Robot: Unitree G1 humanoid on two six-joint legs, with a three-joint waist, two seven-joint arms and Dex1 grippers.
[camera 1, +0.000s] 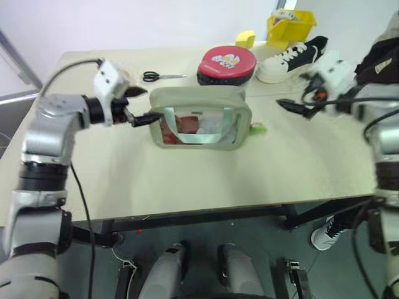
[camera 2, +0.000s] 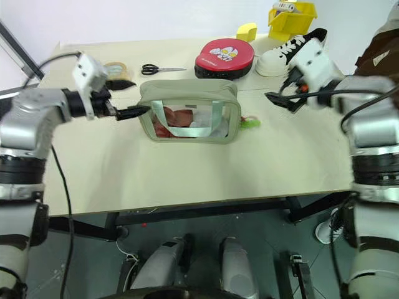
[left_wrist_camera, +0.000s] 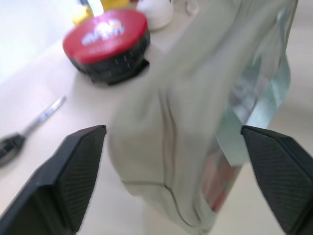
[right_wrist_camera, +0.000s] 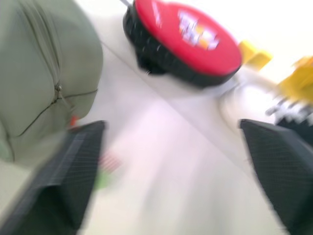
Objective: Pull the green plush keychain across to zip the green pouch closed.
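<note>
Nearest of all, two black fingers of the left gripper stand wide apart in the left wrist view, with the end of the green pouch between them and nothing clamped. From the head views this gripper hovers just beside the pouch's left end, and whether a fingertip touches it cannot be told. Over on the other side the right gripper hangs above the table, well apart from the pouch, its fingers likewise spread and empty. Standing upright near the middle of the table, the pouch turns its clear front panel toward the robot, one light green loop handle lying against that panel. Close against its right end, on the tabletop, lies the green plush keychain. Behind the pouch sits a round red pad, with scissors to its left, a tape roll, a white shoe, a small yellow block and a yellow bin farther back
</note>
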